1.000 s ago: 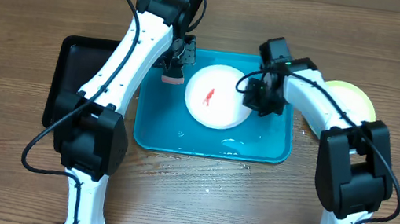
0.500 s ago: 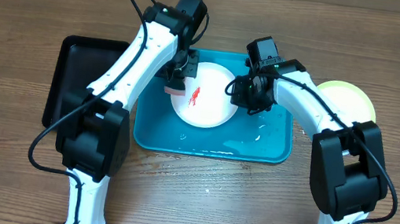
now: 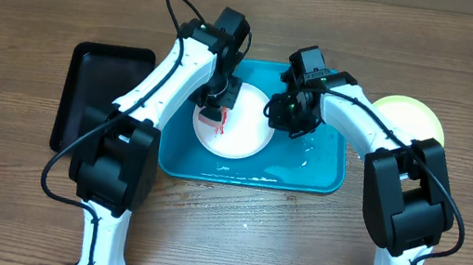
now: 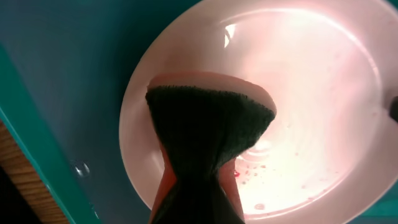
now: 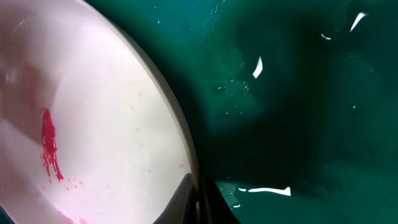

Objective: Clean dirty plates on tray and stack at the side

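A white plate (image 3: 241, 133) lies on the turquoise tray (image 3: 318, 168). A red smear (image 5: 48, 144) and red specks mark its pale centre (image 5: 106, 106). My left gripper (image 3: 214, 112) is shut on a pink sponge with a dark scrub face (image 4: 208, 127). The sponge is above the plate's (image 4: 292, 87) left part. My right gripper (image 3: 286, 112) is shut on the plate's right rim, the rim pinched between its fingers (image 5: 186, 198). A yellow-green plate (image 3: 415, 117) sits on the table, right of the tray.
A black tray (image 3: 101, 94) lies left of the turquoise one. Water drops and streaks glisten on the tray floor (image 5: 298, 93) right of the plate. The tray's lip (image 4: 37, 149) borders wooden table (image 3: 221, 234).
The white plate has slid left across the tray with my right gripper on its rim. My left gripper has carried the sponge right, from beside the plate to above it.
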`<state>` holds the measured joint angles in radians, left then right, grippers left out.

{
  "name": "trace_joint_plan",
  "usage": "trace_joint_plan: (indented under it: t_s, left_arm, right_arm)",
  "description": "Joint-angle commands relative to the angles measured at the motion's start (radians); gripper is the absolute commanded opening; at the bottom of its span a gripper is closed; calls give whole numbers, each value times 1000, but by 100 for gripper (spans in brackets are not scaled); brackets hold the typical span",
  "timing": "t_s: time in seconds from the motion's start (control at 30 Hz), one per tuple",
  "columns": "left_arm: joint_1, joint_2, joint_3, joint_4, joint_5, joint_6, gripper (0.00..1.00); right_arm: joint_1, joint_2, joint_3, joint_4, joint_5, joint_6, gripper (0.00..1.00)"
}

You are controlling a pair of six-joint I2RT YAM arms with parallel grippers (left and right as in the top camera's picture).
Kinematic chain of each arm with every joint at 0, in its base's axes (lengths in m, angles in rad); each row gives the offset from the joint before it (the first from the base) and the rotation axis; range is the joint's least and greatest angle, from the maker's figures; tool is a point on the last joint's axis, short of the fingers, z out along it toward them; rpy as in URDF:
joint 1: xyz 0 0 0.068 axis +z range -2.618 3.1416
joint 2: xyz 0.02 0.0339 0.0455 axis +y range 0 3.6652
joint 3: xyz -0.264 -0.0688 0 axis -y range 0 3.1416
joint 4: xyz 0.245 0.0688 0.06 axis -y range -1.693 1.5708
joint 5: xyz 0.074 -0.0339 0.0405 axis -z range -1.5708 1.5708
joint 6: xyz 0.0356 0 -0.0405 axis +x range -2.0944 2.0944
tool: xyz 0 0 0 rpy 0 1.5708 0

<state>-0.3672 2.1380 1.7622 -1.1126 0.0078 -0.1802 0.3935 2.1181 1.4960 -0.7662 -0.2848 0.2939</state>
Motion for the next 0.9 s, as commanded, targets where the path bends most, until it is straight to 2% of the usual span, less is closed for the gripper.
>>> trace_joint_plan:
  t_s: [0.0, 0.33, 0.63, 0.8, 0.87]
  left_arm:
    - [-6, -6, -56, 27, -26, 27, 4]
    - [-17, -6, -181, 158, 21, 16, 4]
    - [-22, -6, -181, 236, 296, 77, 4]
    - [-19, -6, -181, 287, 299, 63, 4]
    - [-14, -6, -181, 308, 254, 35, 4]
  right_arm:
    - [5, 18, -4, 4, -17, -10, 4]
    - [5, 18, -4, 6, -17, -10, 4]
    - [5, 18, -4, 7, -17, -7, 4]
    - [5, 18, -4, 7, -17, -7, 4]
    - [5, 18, -4, 6, -17, -7, 4]
